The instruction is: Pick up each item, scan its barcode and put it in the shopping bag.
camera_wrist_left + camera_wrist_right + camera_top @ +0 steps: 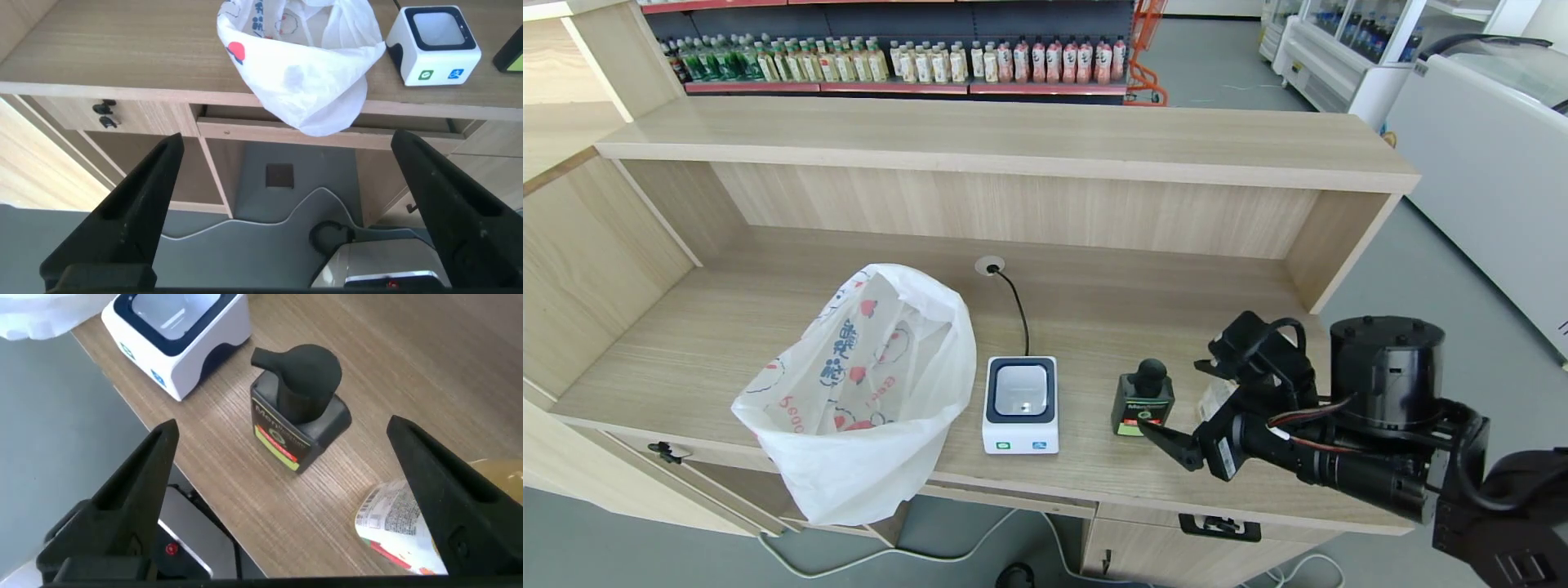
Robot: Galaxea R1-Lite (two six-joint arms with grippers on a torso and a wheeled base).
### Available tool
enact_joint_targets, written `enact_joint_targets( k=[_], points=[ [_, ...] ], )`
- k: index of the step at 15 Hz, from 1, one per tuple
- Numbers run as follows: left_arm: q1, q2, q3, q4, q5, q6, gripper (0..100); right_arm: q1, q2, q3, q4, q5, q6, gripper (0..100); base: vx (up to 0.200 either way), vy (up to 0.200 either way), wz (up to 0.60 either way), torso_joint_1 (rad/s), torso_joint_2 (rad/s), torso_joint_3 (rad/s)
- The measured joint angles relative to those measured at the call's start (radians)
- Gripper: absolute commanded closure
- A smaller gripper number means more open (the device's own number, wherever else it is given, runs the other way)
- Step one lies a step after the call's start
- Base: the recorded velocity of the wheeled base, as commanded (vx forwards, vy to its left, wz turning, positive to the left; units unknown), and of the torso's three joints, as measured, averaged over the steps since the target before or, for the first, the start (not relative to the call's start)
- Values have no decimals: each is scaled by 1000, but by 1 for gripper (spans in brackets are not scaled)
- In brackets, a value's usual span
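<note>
squat black pump bottle (1142,398) with green-red label stands on the bench (1094,327) by spread right fingers (122,498); left fingers (131,212) open too.

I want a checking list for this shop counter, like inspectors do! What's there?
Surface: light wooden counter.
Job's things: white shopping bag standing open at the left; scanner beside it; dark pump bottle right of the scanner; labelled jar beside the bottle.
Clutter: nothing seen.
Grippers: right gripper open, by the pump bottle; left gripper open, before the counter's front.
Cables: black cable from the scanner to a counter hole; white cable on the floor.
Surroundings: drink shelves behind; freezer at the right.
</note>
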Motion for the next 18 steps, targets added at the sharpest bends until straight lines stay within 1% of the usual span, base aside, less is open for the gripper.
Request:
enact_joint_targets(
  k=[3, 6, 8, 11, 14, 18],
  points=[
    [0, 0, 0, 0, 0, 0, 0, -2, 52, 20, -89, 19, -32, 0, 0, 0, 0, 0, 0, 0],
    [0, 0, 0, 0, 0, 0, 0, -4, 119, 27, -233, 22, -47, 0, 0, 0, 0, 0, 0, 0],
    [0, 0, 0, 0, 0, 0, 0, -4, 159, 39, -300, 23, -51, 0, 0, 0, 0, 0, 0, 0],
    [0, 0, 0, 0, 0, 0, 0, -6, 203, 44, -353, 26, -51, 0, 0, 0, 0, 0, 0, 0],
    [0, 0, 0, 0, 0, -1, 0, -10, 227, 45, -365, 54, -50, 0, 0, 0, 0, 0, 0, 0],
    [0, 0, 0, 0, 0, 0, 0, -18, 255, 45, -422, 79, -50, 0, 0, 0, 0, 0, 0, 0]
  ],
)
